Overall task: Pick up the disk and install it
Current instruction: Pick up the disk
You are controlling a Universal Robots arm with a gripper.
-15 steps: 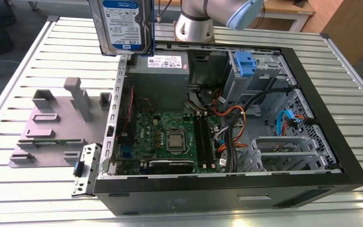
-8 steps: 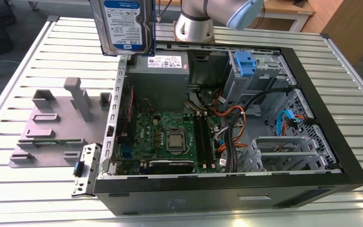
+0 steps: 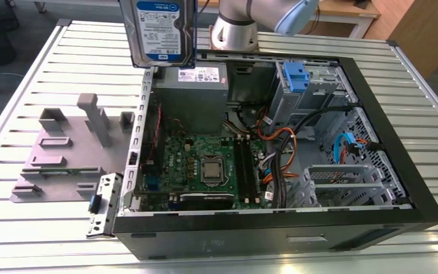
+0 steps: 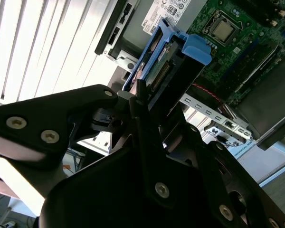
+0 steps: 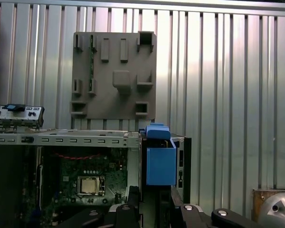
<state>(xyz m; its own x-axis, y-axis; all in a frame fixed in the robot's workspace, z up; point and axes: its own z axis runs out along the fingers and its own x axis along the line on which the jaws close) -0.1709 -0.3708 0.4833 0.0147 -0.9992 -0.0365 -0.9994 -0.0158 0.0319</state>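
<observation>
Grips the disk (image 3: 160, 31) in the gripper (image 4: 154, 102), jaws clamped on its sides, blue end tab (image 4: 197, 49) pointing down toward the open computer case (image 3: 280, 242). Hangs upright above the grey power supply (image 3: 192, 94) inside that case. Carries a blue-and-white label facing the exterior view, print too small to make out, as on the power supply's white sticker (image 3: 201, 75).
</observation>
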